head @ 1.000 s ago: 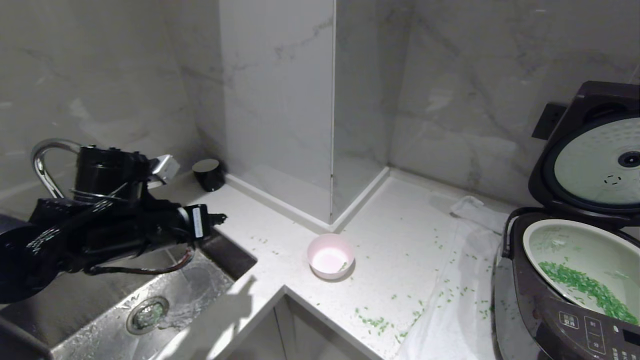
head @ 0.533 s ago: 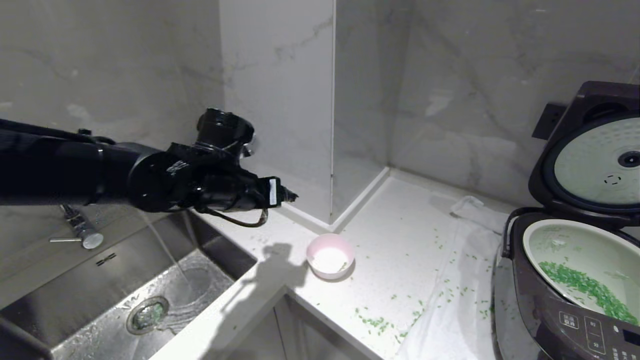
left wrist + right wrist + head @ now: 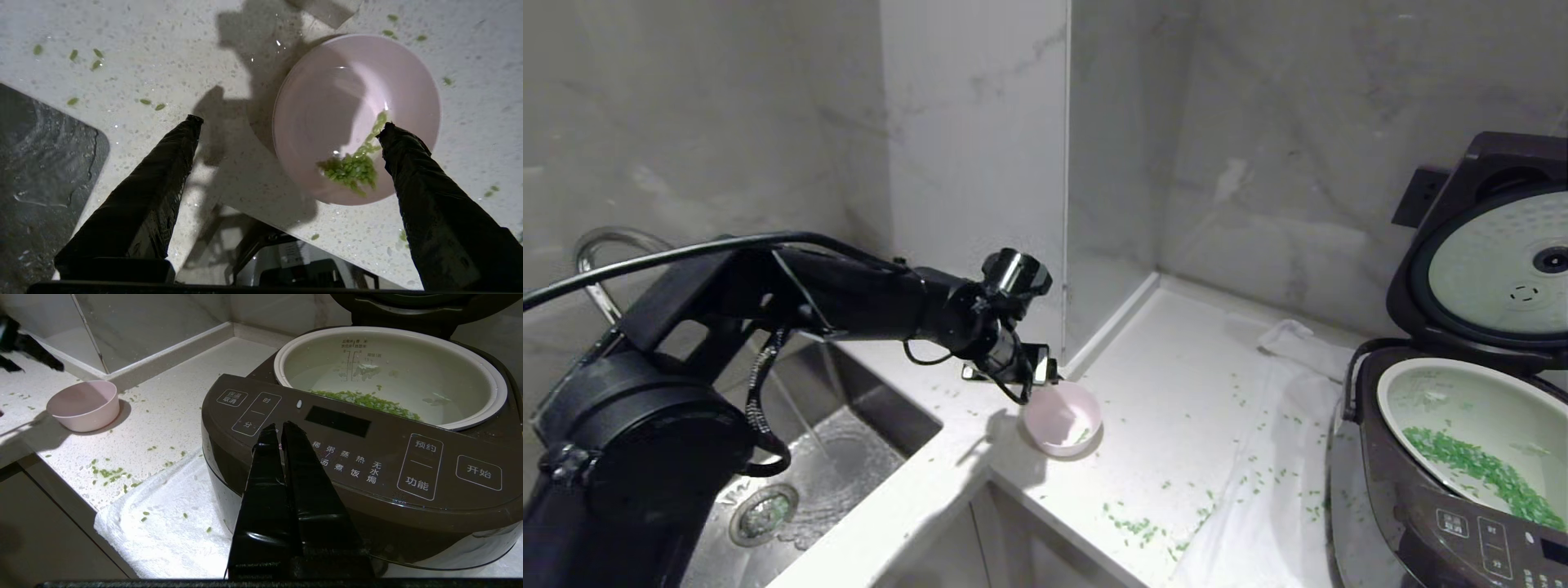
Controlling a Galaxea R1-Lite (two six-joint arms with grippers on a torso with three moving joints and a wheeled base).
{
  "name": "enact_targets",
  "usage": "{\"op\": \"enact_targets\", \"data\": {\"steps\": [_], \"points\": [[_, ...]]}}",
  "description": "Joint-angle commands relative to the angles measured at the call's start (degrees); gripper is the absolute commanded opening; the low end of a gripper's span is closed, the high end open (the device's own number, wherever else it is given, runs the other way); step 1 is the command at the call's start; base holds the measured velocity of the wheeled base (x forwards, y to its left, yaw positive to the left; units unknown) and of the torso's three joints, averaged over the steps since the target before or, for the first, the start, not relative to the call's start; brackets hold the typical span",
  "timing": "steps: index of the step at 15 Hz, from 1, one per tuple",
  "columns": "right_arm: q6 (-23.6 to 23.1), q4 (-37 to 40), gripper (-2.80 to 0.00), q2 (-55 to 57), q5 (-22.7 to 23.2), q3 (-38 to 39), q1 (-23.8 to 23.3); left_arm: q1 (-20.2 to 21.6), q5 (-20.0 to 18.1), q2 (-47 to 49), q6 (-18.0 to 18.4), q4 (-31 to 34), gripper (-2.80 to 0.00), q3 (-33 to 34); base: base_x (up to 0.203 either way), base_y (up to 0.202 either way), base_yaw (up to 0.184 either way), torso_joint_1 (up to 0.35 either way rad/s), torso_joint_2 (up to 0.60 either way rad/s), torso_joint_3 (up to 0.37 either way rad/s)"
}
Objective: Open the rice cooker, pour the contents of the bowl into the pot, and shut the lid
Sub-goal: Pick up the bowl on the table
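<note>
Pink bowl (image 3: 1062, 418) upright on the desk (image 3: 1176, 408), well left of the rice cooker (image 3: 1445, 490), lid (image 3: 1486, 261) raised, pot (image 3: 1470, 408) already holding green contents (image 3: 1482, 471). Left gripper (image 3: 288, 122) just above the bowl's near-left rim, jaws spread wide, empty; one finger apparently over the bowl's inside beside leftover grains (image 3: 351, 169), the other outside over bare desk, rim between them. Right gripper (image 3: 280, 430) before the cooker's panel, jaws closed, empty
</note>
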Motion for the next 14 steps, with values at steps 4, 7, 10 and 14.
{"op": "enact_targets", "data": {"steps": [4,7,10,14], "points": [[-0.02,-0.04,-2.80,0.05,0.03,0.09,-0.07,-0.11,0.26,6.03,0.83,2.57,0.00,-1.13,0.000,0.000,0.000,0.000,0.00,0.000],[-0.02,-0.04,-2.80,0.05,0.04,0.09,0.01,-0.96,1.60,9.49,0.62,2.42,0.00,-3.29,0.000,0.000,0.000,0.000,0.00,0.000],[-0.02,-0.04,-2.80,0.05,0.03,0.09,-0.05,-1.50,2.35,11.62,0.69,2.51,0.00,-4.88,0.000,0.000,0.000,0.000,0.00,0.000],[-0.02,-0.04,-2.80,0.05,-0.04,0.09,0.01,-1.50,2.27,13.09,0.51,2.42,0.00,-4.97,0.000,0.000,0.000,0.000,0.00,0.000]]}}
